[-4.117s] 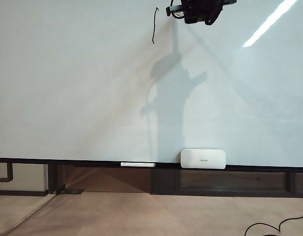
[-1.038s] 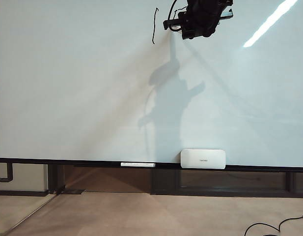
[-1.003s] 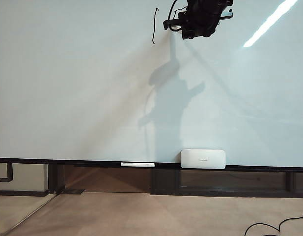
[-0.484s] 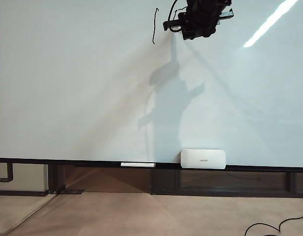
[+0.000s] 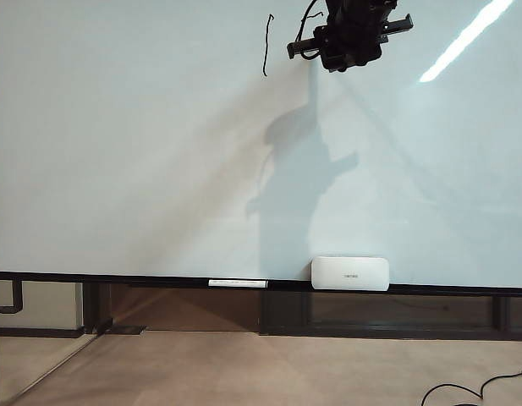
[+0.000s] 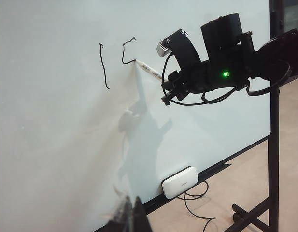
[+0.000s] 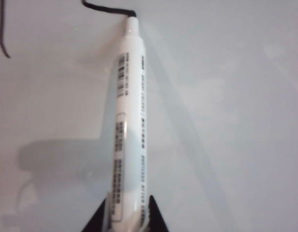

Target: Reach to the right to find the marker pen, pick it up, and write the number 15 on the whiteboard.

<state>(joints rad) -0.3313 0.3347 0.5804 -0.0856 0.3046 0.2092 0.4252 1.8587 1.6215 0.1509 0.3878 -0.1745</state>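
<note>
My right gripper (image 7: 124, 223) was clamped on the marker pen (image 7: 128, 130), its two dark fingers (image 7: 97, 220) pinching the lower end of the white barrel while the black tip pressed against the whiteboard (image 7: 226, 96). In the exterior view the same gripper (image 5: 349, 38) hung high near the top of the board, right of centre, with its shadow falling down the glossy surface below it. The pen (image 6: 149, 70) reached out from the gripper (image 6: 170, 89) at a slant, and its tip met the end of a fresh black stroke. That stroke belonged to the number 15 (image 6: 117, 60), only partly written: a tall 1 stood finished, and just beside it the top bar and a short downward curve of the 5 had been laid down. In the exterior view the 1 (image 5: 266, 44) and the top bar of the 5 showed, with the rest hidden behind my arm. Down on the dark tray rail (image 5: 117, 279) sat a small white eraser (image 5: 349, 272), with a thin white pen (image 5: 237, 282) lying just beside it to the left. A black cable (image 5: 464, 391) curled on the floor at the lower right. My left gripper (image 6: 132, 217) appeared only as a dark blurred shape at the edge of its own camera, well apart from the writing, and I could not tell whether it was open or closed.
</note>
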